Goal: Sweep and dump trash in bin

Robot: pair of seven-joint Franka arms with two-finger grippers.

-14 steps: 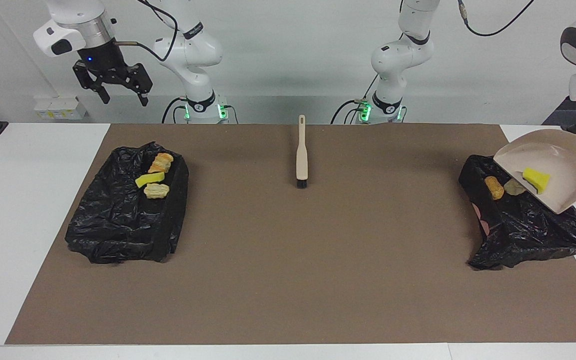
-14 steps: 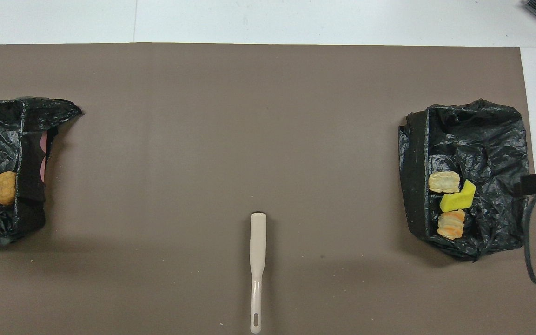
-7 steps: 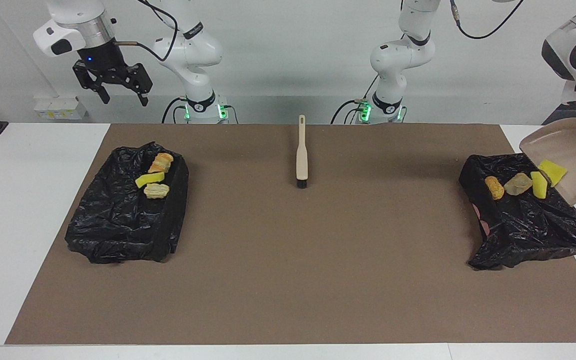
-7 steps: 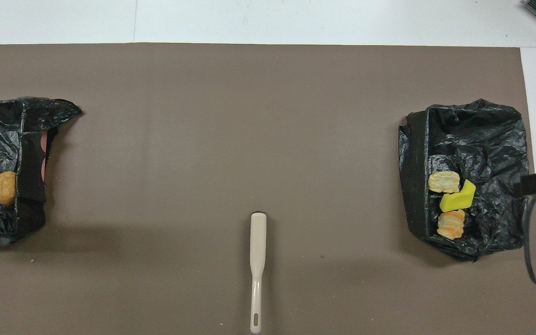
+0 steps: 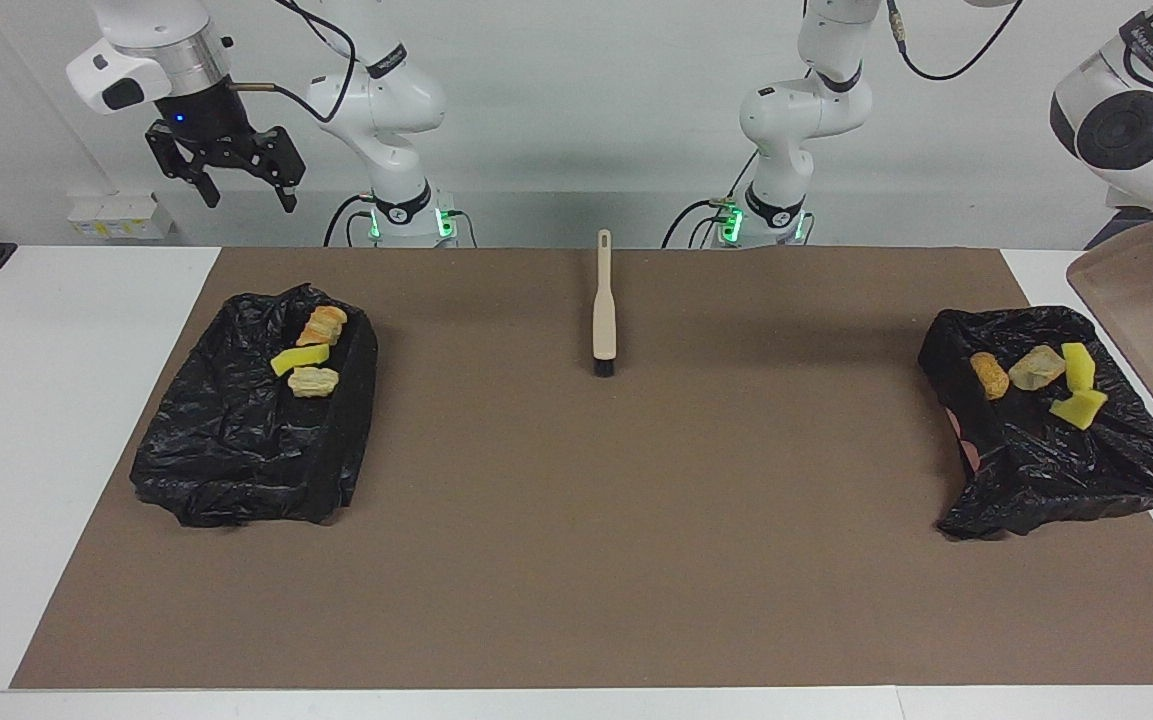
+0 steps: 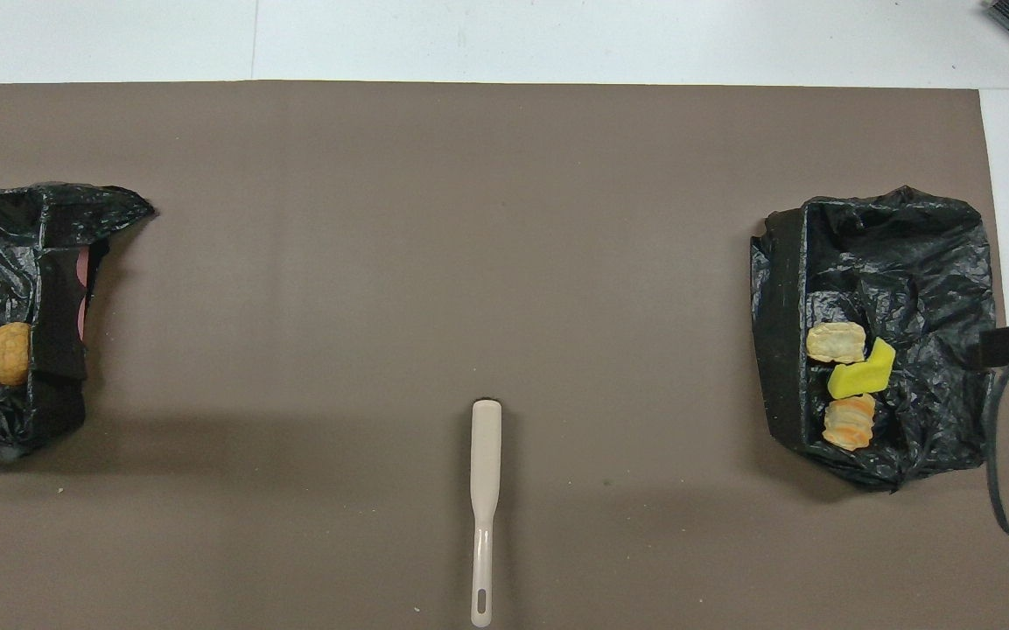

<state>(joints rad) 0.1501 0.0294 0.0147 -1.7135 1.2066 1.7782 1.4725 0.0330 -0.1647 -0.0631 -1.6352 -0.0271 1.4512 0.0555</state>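
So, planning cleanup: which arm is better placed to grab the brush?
Right. The right gripper hangs open and empty; the left arm holds the dustpan raised. The brush lies midway between both bases.

Four scraps (image 5: 1039,372) lie in the bin (image 5: 1056,440) at the left arm's end of the table, just below and beside the raised dustpan (image 5: 1146,305). The right gripper (image 5: 241,185) hangs over the table edge near the other bin (image 5: 236,440), which holds three scraps (image 5: 311,355). The brush (image 5: 603,305) lies between the bins, well apart from both grippers.
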